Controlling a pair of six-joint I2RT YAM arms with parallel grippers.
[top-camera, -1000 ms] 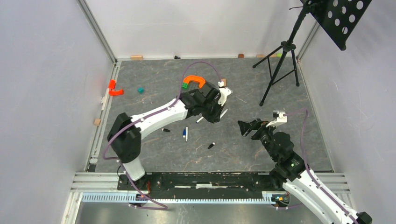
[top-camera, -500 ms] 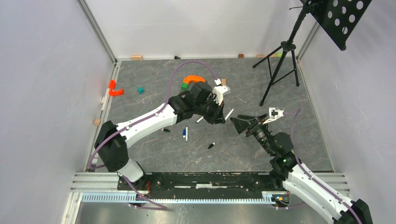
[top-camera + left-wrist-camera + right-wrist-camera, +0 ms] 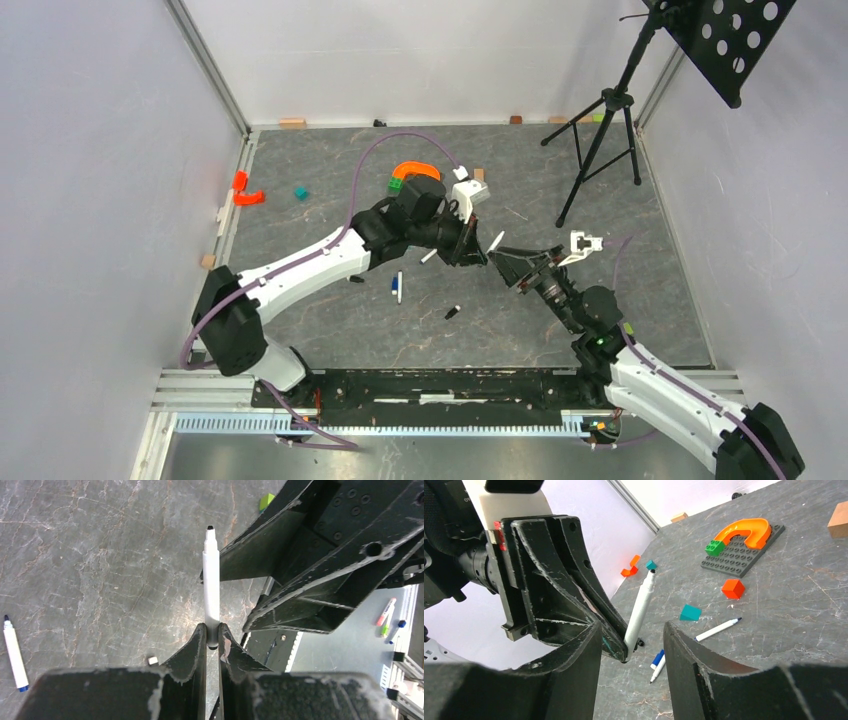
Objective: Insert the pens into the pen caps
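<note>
Noted blue-ended pen (image 3: 398,287) loose on table (image 3: 320,200), black pen cap (image 3: 452,312) near it. Found left gripper (image 3: 212,630) clamped on tail of white pen (image 3: 211,580), dark tip outward. Found right gripper (image 3: 633,626) jaws apart, close beside that pen's barrel.

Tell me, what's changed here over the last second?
The left gripper, gripping a white pen, rose and turned nearly in place. The right gripper reached in to meet it, and its jaws narrowed on either side of the pen without closing on it yet. The blue-ended pen and the black cap on the table stayed put.
</note>
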